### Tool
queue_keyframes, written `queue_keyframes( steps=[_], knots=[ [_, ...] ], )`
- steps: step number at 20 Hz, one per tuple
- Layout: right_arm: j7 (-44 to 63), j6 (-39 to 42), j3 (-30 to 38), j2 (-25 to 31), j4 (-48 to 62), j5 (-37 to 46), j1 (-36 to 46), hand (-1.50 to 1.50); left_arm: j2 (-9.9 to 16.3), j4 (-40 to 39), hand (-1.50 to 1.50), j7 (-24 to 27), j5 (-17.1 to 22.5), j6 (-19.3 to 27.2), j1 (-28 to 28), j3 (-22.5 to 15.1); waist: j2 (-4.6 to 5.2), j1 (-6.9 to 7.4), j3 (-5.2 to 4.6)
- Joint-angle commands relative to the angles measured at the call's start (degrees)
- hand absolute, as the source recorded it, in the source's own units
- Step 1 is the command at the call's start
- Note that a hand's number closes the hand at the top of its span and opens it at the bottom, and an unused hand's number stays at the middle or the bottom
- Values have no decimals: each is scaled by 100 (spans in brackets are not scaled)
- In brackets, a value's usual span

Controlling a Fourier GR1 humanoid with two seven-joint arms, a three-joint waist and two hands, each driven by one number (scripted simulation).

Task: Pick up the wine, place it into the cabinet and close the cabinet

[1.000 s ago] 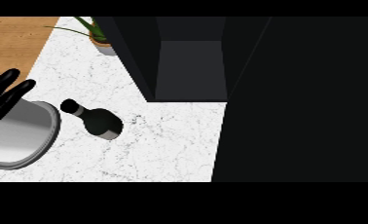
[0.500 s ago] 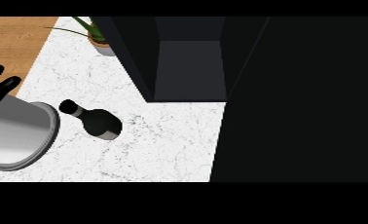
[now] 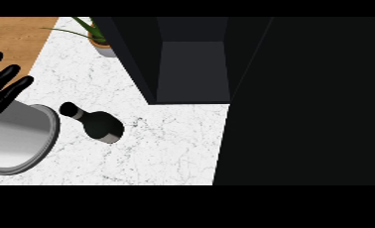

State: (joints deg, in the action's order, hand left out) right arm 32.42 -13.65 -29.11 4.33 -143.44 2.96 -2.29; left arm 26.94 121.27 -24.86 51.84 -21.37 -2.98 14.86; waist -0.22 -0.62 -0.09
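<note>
The cabinet [image 3: 192,68] fills most of the upper middle and right of the head view, a dark box standing open, with a grey inner floor showing between its black side walls. A wide black panel runs down the right side from it to the lower edge; whether that is its door cannot be told.

The counter [image 3: 168,147] is white marble with fine grey veins, spreading from the cabinet's foot toward the left. Beyond its left edge lies a strip of wooden floor [image 3: 22,38] at the upper left.

A grey, round-rimmed vessel is at the lower left. The left hand [image 3: 11,85] is at the left edge, fingers straight and spread apart, holding nothing.

The wine [image 3: 96,122], a dark bottle, stands on the counter just right of the vessel, not touching it, well apart from the cabinet opening. Its neck points up-left.

A plant [image 3: 99,38] in a small pot sits at the counter's far edge, beside the cabinet's left wall.
</note>
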Motion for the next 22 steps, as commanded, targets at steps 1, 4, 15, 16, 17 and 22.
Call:
queue_keyframes(
  steps=[1, 4, 15, 16, 17, 22],
  knots=[
    [278, -200, -498, 113, -824, 1023, -144, -150, 23, -575, -150, 103, -205, -221, -226, 82, -3, -55, -1],
    [544, -227, 145, 271, -831, 620, 263, -150, -261, -597, -150, 302, -704, -253, -214, -168, 14, -26, 1],
    [691, -617, -466, 534, -1028, 1008, 292, -150, -703, -1826, -150, 1383, -1717, -1258, 60, -114, -9, -56, -6],
    [395, -626, -438, 567, -805, 935, 61, -150, -623, -1806, -150, 1417, -1616, -1432, 154, -28, -1, -11, 2],
    [756, -594, -429, 714, -1182, 904, 192, -150, -690, -2076, -150, 1413, -1751, -1329, -77, -127, -4, -69, -3],
    [726, -817, -529, 743, -1008, 970, 332, -150, -803, -2564, -150, 2019, -2213, -1676, 119, 40, -1, -28, -2]
  ],
)
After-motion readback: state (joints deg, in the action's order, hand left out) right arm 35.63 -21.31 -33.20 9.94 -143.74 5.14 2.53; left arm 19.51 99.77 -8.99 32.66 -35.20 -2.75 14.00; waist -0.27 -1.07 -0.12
